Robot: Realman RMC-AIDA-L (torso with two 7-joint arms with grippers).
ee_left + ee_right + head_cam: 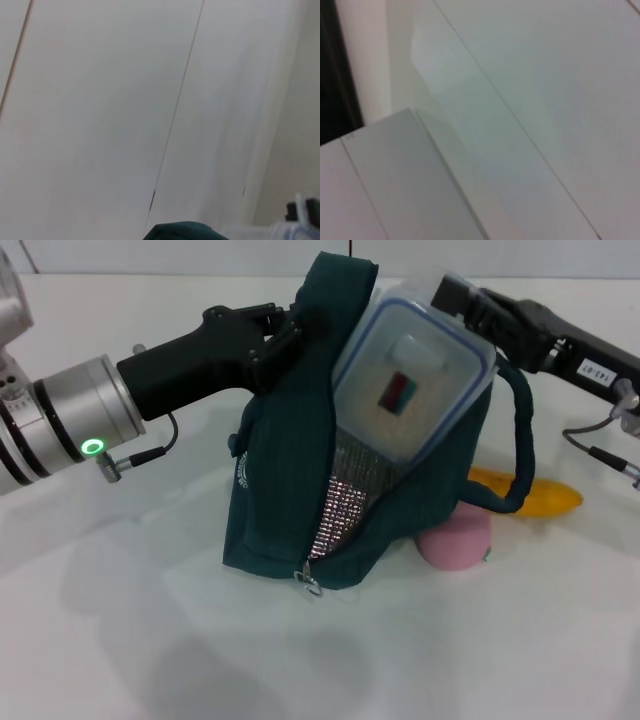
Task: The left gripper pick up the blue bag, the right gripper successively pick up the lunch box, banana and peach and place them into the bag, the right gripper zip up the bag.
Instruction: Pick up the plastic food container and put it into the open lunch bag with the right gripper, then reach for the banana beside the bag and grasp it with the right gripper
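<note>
The blue bag (280, 490) stands tilted on the white table, zipper open, with silver lining (345, 495) showing. My left gripper (283, 335) is shut on the bag's upper rim at its left side and holds it up. The clear lunch box (415, 375) with a blue-rimmed lid sits slanted in the bag's mouth, half inside. My right gripper (462, 298) is shut on the box's upper far corner. The banana (548, 498) and the pink peach (455, 540) lie on the table just right of the bag. A strip of the bag (180, 231) shows in the left wrist view.
One bag handle (520, 450) loops out to the right over the banana. The metal zipper pull (308, 580) hangs at the bag's front bottom. White table (150, 640) lies in front and left. The right wrist view shows only wall panels.
</note>
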